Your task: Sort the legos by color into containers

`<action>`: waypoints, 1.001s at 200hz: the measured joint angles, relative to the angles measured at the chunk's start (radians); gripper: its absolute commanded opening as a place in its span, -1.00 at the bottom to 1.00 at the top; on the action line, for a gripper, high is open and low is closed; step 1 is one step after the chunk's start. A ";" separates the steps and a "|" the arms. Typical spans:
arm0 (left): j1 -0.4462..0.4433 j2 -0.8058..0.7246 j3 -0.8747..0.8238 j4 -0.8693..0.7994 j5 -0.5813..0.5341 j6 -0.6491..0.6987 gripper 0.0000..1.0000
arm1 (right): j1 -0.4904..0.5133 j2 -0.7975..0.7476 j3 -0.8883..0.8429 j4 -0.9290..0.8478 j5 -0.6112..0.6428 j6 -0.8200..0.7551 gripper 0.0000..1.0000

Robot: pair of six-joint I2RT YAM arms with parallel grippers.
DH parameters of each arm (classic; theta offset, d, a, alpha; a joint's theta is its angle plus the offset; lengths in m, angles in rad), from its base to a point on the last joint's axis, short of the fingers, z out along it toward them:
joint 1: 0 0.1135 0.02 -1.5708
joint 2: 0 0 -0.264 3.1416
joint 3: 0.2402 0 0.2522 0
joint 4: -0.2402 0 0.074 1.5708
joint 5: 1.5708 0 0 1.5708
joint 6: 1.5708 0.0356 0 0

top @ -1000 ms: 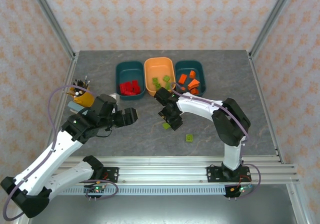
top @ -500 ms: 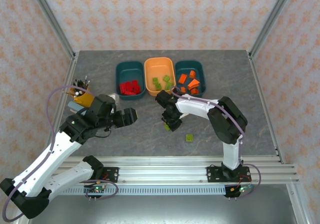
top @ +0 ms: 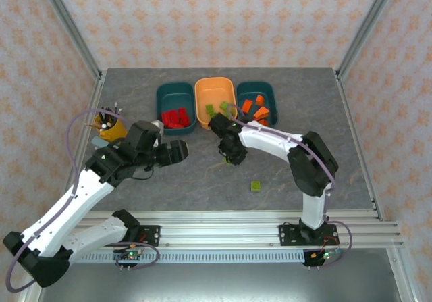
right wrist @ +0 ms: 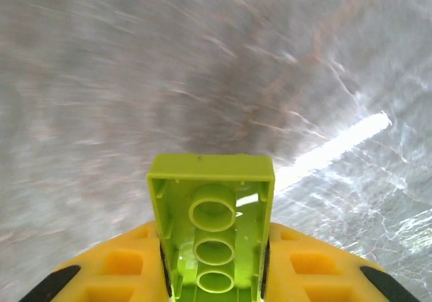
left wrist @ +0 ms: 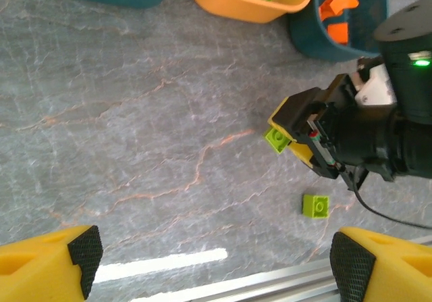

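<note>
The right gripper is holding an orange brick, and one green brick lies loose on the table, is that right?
No: the brick in the right gripper is lime green, not orange; the right wrist view shows it. The rest stands.

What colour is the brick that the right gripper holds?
Lime green. The brick in the right gripper shows best in the right wrist view.

Yellow pen cup stands on grey table

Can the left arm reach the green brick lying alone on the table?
Probably yes. The left gripper is open and empty, with bare table between it and the loose brick. The right gripper, shut on another green brick, hangs close by.
</note>
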 measured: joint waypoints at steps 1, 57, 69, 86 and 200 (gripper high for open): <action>0.000 0.007 0.005 0.000 0.000 -0.001 0.83 | 0.000 -0.001 0.003 -0.001 0.003 -0.005 -0.38; 0.097 0.282 0.174 0.080 0.027 -0.056 0.83 | -0.084 0.026 0.262 0.016 0.082 -0.341 -0.38; 0.125 0.336 0.201 0.093 0.032 -0.062 0.83 | -0.104 0.080 0.336 0.028 0.088 -0.419 -0.38; 0.158 0.411 0.256 0.109 0.033 -0.062 0.83 | -0.126 0.169 0.438 0.045 0.089 -0.511 -0.39; 0.184 0.623 0.440 0.201 0.035 -0.040 0.81 | -0.254 0.692 1.048 0.032 -0.002 -0.764 -0.15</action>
